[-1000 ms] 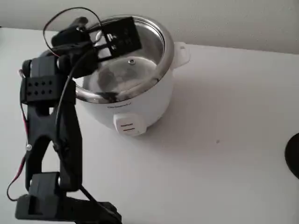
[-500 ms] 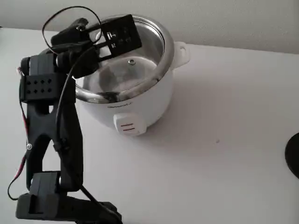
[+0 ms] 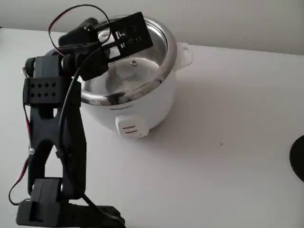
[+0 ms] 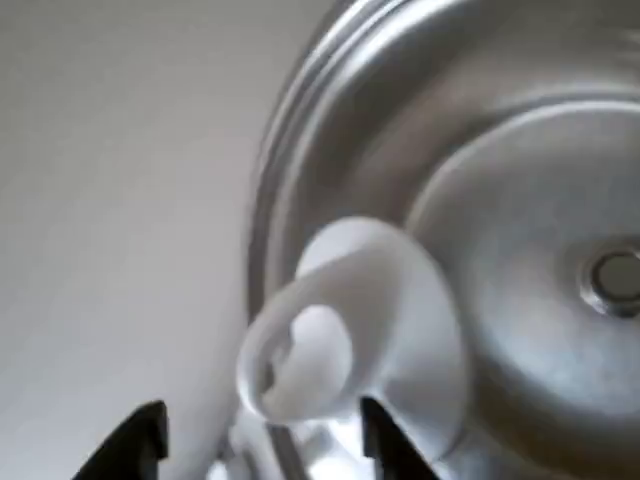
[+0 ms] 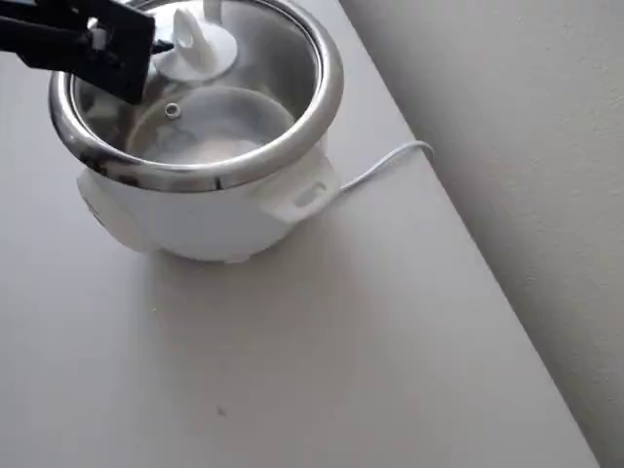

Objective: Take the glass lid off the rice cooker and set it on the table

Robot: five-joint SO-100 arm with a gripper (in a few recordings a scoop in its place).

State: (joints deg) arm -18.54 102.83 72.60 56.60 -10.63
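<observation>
The squat round white plastic rice cooker (image 3: 130, 102) with its shiny steel rim is sitting on the plain flat white matte table (image 3: 228, 156), toward the far left of it in the fixed view; a small front switch is facing the near side, and one white side handle is projecting at the cooker's right; in the overhead view a thin white cord (image 5: 385, 163) is trailing from the cooker across the table toward the wall.

The round clear glass lid (image 3: 135, 76) with a thin metal rim is lying inside the cooker's steel rim, tilted rather than level in the fixed view; its white plastic knob (image 4: 345, 330) is standing off-centre, and the small steam-vent rivet (image 4: 615, 275) is lying to the right of the knob in the wrist view.

The black arm's two-finger gripper (image 4: 262, 440) is reaching in over the far left part of the cooker; in the wrist view its two black fingertips (image 4: 140, 440) are showing at the bottom edge, spread apart, with the knob sitting just above the gap and leaning toward the right tip; the jaws are standing apart and clamping nothing; whether the right tip is touching the knob cannot be told.

In the overhead view the gripper's black body (image 5: 93, 44) is lying just left of the knob, over the steel rim.
</observation>
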